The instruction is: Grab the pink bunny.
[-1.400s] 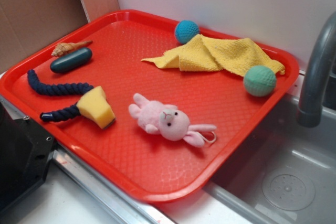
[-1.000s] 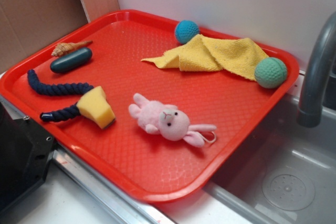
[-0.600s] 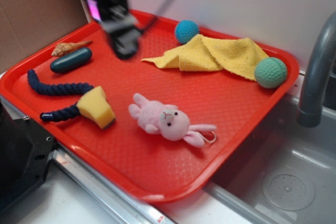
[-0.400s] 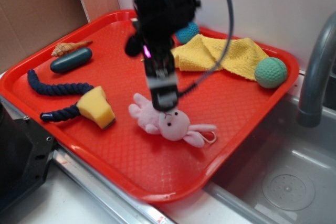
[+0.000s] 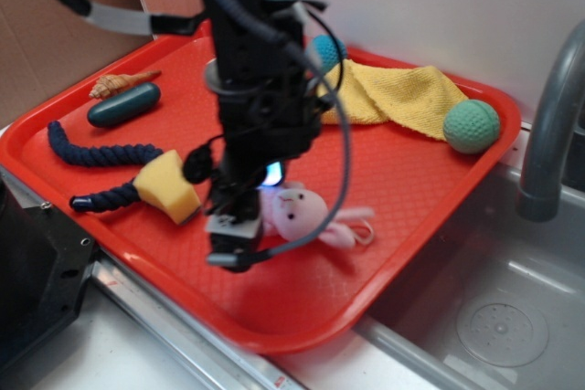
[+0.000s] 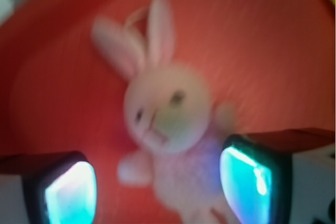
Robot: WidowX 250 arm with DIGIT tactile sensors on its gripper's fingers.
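The pink bunny [image 6: 170, 124] lies on the red tray [image 5: 402, 184], toward its near edge, in the exterior view partly hidden behind the arm. In the wrist view its long axis runs roughly from 11 o'clock, where the ears point, down to 5 o'clock, where the body ends. The fingers [image 6: 68, 195] are spread wide: one pad sits at 8 o'clock of the head, the other at 4 o'clock, so the bunny's torso lies between them, nearer the right pad. The closing line crosses the body almost squarely. Judging from this, a short descent should bracket the torso rather than the head.
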